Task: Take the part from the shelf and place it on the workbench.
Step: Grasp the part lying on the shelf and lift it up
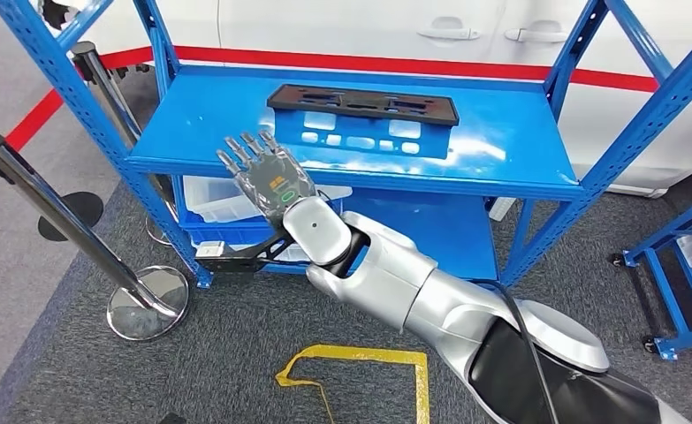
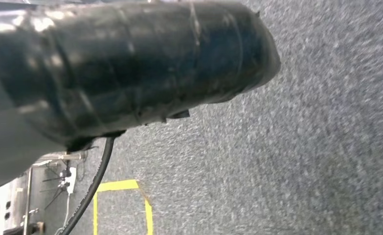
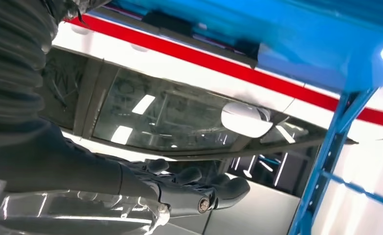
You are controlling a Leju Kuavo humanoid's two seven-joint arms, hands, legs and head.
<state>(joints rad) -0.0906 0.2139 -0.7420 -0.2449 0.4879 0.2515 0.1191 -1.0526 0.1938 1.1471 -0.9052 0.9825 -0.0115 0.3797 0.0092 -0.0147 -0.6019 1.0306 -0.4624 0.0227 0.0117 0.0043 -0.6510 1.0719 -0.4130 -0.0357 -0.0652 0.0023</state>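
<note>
Blurred carpet (image 2: 302,147) (left wrist view), shelf (image 1: 501,132) posts cropped

part (image 1: 362,103) on shelf (image 1: 501,150), right hand (image 1: 267,177) before its front edge

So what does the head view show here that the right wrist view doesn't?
Head view alone: the clear bins on the level below the blue shelf's top board, the metal posts, the grey carpet with yellow tape.
Right wrist view alone: the car's side mirror and window.
Both: the black part lying flat on the top board, the right hand, fingers apart and holding nothing, the blue shelf frame, the white car with its red stripe.
</note>
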